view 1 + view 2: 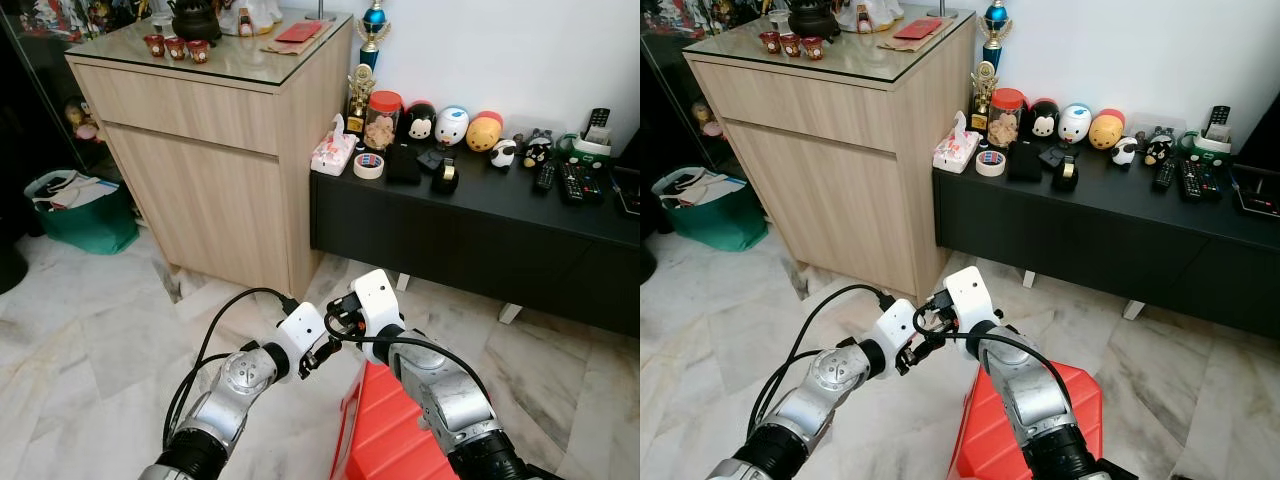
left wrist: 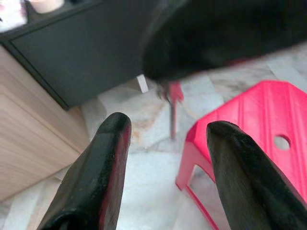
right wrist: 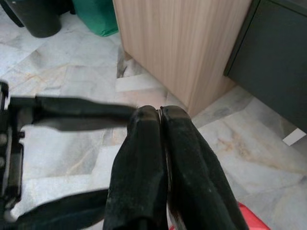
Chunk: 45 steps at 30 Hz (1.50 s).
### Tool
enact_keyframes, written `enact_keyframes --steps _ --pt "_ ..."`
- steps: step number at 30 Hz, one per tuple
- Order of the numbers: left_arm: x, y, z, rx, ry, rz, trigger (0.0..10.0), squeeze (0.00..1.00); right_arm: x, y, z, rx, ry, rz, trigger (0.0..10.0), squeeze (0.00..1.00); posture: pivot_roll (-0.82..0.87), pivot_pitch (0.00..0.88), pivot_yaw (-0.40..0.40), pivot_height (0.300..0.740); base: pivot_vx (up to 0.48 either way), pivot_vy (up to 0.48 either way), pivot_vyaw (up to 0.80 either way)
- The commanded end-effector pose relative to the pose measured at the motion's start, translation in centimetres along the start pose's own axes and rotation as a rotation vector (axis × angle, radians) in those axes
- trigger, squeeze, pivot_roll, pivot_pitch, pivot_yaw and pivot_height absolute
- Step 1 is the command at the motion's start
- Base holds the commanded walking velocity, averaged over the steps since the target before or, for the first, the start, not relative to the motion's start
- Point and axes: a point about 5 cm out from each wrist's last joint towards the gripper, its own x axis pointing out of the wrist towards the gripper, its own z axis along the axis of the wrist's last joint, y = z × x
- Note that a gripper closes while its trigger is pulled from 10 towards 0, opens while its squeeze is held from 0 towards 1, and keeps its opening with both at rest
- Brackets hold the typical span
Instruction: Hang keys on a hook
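Green bag (image 1: 85, 215) stands far left on the marble floor (image 1: 90, 320), stuffed with papers. Right of it is a tall wooden cabinet (image 1: 215, 190) with a glass top carrying small red cups (image 1: 176, 47) and a dark pot. Next right, touching the cabinet's side, a low black console (image 1: 480, 235) runs along the white wall. On its top, going left to right, are a pink tissue pack (image 1: 333, 152), a roll of tape (image 1: 369, 165), a red-lidded jar (image 1: 382, 118), a row of round toy figures and several remotes (image 1: 572, 180). Near the camera both silver arms bend inward and meet in the middle over the floor. The left gripper (image 2: 168, 124) has its claw wide, the two black fingers well apart and nothing between them. The right gripper (image 3: 159, 111) points at it from the right, its claw closed tight with the fingers pressed flat together, its tips just beside one finger of the left gripper. In the left wrist view the keys (image 2: 173, 93) show as a small red piece with a thin shaft hanging under the blurred right gripper, above the gap of the left claw; detail is too blurred to read. Nearest and to the right, under the right arm, stands a red plastic stool (image 1: 385, 430).
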Motion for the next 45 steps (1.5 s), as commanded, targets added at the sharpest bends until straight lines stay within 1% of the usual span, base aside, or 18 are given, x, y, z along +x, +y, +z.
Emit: enact_keyframes --steps 1,2,3,4,5,6,7,8,19,39,42,45 --pt "0.2 0.2 0.2 -0.011 -0.01 0.013 4.8 0.0 -0.2 0.4 0.6 -0.006 -0.023 0.009 10.0 0.0 0.0 0.0 -0.032 0.721 0.0 0.0 0.0" --pt "0.2 0.2 0.2 -0.014 -0.014 0.013 4.8 0.0 -0.2 0.4 0.6 -0.007 -0.023 0.01 10.0 0.0 0.0 0.0 -0.032 0.721 0.0 0.0 0.0" --pt "0.2 0.2 0.3 -0.022 -0.02 0.014 4.5 0.0 -0.2 0.4 0.6 -0.006 -0.023 0.01 10.0 0.0 0.0 0.0 -0.032 0.721 0.0 0.0 0.0" --pt "0.2 0.2 0.3 -0.022 -0.02 0.014 4.5 0.0 -0.2 0.4 0.6 -0.006 -0.023 0.01 10.0 0.0 0.0 0.0 -0.032 0.721 0.0 0.0 0.0" --pt "0.3 0.2 0.4 -0.03 -0.025 0.017 2.9 0.0 -0.2 0.4 0.6 -0.005 -0.023 0.01 10.0 0.0 0.0 0.0 -0.032 0.721 0.0 0.0 0.0" --pt "0.3 0.2 0.4 -0.032 -0.026 0.019 2.9 0.0 -0.2 0.4 0.6 -0.004 -0.023 0.01 10.0 0.0 0.0 0.0 -0.032 0.721 0.0 0.0 0.0" --pt "0.3 0.2 0.4 -0.033 -0.026 0.019 2.7 0.0 -0.2 0.4 0.6 -0.004 -0.023 0.01 10.0 0.0 0.0 0.0 -0.031 0.721 0.0 0.0 0.0" --pt "0.3 0.2 0.4 -0.033 -0.025 0.019 0.0 0.0 -0.2 0.4 0.6 -0.003 -0.022 0.01 10.0 0.0 -0.01 0.0 -0.029 0.721 0.0 0.0 0.0" --pt "0.4 0.1 0.2 -0.034 -0.025 0.011 0.0 0.0 0.0 0.6 0.7 -0.001 -0.023 0.011 10.0 0.0 0.0 0.0 -0.028 0.721 0.0 0.0 0.0" --pt "0.4 -0.2 0.1 -0.032 -0.025 0.006 0.0 0.0 0.1 0.4 0.5 -0.02 -0.009 -0.002 10.0 0.0 0.0 0.0 -0.031 0.721 0.0 0.0 0.0" --pt "0.4 -0.2 0.1 -0.031 -0.025 0.007 0.0 0.0 0.0 0.0 0.3 -0.054 0.013 -0.018 10.0 0.0 0.0 0.0 -0.031 0.721 0.0 0.0 0.0" --pt "0.4 -0.2 0.1 -0.03 -0.025 0.004 0.0 0.0 0.0 -0.5 0.0 -0.114 0.038 -0.044 10.0 0.0 0.0 0.0 -0.031 0.721 0.0 0.0 0.0"
